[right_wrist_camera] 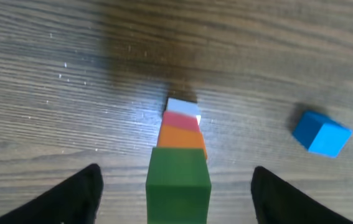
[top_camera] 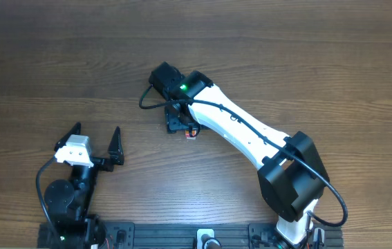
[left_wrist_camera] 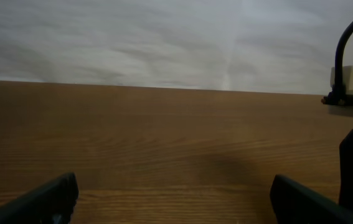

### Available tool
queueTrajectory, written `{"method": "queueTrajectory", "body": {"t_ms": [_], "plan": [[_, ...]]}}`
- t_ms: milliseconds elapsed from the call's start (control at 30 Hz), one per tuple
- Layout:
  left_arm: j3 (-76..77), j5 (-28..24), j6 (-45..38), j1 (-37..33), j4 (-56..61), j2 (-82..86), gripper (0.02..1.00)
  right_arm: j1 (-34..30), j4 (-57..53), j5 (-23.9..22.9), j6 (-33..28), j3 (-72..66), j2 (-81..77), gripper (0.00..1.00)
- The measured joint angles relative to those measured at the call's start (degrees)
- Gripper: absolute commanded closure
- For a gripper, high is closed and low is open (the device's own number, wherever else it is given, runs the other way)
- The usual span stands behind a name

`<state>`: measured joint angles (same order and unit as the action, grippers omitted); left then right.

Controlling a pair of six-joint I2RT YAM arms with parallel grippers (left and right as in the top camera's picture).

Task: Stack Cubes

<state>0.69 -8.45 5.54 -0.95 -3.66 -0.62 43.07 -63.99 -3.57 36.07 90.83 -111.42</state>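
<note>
Right gripper (right_wrist_camera: 175, 172) spread wide over the green cube (right_wrist_camera: 178, 185) topping the orange-red-white tower (top_camera: 191, 133), centre table. Solid blue cube (right_wrist_camera: 321, 132) lies loose nearby, likely the next pickup. Left gripper (top_camera: 97, 128) gapes at eight o'clock.

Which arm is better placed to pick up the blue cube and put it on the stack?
Probably the right. The right gripper hangs open over the stack, green cube on top, and the blue cube lies close beside it. The left gripper is open far off over bare table.
</note>
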Motion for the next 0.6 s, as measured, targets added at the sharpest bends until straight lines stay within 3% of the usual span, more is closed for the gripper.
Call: {"method": "queueTrajectory", "body": {"t_ms": [133,333,600], "plan": [[0.0,0.0,0.0,0.0,0.0,0.0,0.020,-0.1,-0.1,0.0,-0.4,0.0,0.2,0.012],[0.0,0.0,0.0,0.0,0.0,0.0,0.018,-2.4,-3.1,-0.7,-2.0,0.0,4.5,0.007],[0.0,0.0,0.0,0.0,0.0,0.0,0.020,-10.0,-11.7,-2.6,-3.4,0.1,15.9,0.007]]}}
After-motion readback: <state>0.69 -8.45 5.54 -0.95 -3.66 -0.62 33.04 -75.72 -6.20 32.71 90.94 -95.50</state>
